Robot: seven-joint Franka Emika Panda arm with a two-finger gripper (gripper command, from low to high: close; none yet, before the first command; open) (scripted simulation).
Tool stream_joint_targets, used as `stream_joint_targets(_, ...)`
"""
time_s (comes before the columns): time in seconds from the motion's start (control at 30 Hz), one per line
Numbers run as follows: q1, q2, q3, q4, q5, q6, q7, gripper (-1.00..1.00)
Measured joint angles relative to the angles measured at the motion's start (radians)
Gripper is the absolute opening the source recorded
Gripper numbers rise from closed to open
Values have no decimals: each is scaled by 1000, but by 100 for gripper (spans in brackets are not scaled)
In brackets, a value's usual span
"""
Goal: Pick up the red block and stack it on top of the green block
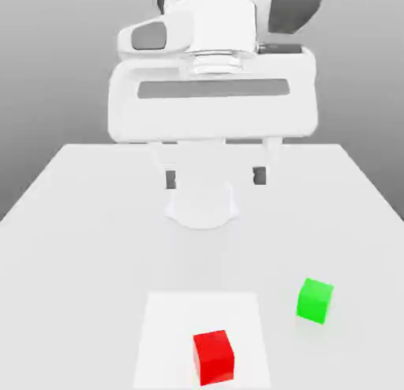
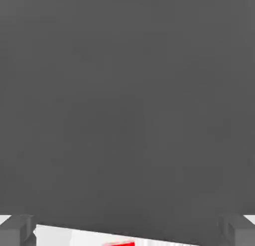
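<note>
Two small plain cubes are sitting on the pale grey worktop (image 1: 71, 223) in front of me. The bright red block (image 1: 213, 357) is lying nearest the exterior camera, on a lighter square patch (image 1: 166, 333) of the surface. The bright green block (image 1: 315, 300) is resting near it, toward the exterior view's right and a little farther back, apart from it. My fingers (image 1: 213, 177) are hanging well above and behind both cubes, spread wide and holding nothing, their dark tips (image 1: 170, 179) showing under my white hand. In the hand view a red sliver (image 2: 119, 243) is peeking between them.
</note>
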Motion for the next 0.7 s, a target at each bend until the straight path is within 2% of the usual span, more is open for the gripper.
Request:
stream_joint_targets(0.3,8,325,2,-66,-14,135,-59,0)
stream_joint_targets(0.47,1,506,12,-48,-3,275,-73,0)
stream_joint_targets(0.5,2,527,13,-45,1,292,-76,-100)
stream_joint_targets(0.7,0,537,14,-44,0,300,-75,-100)
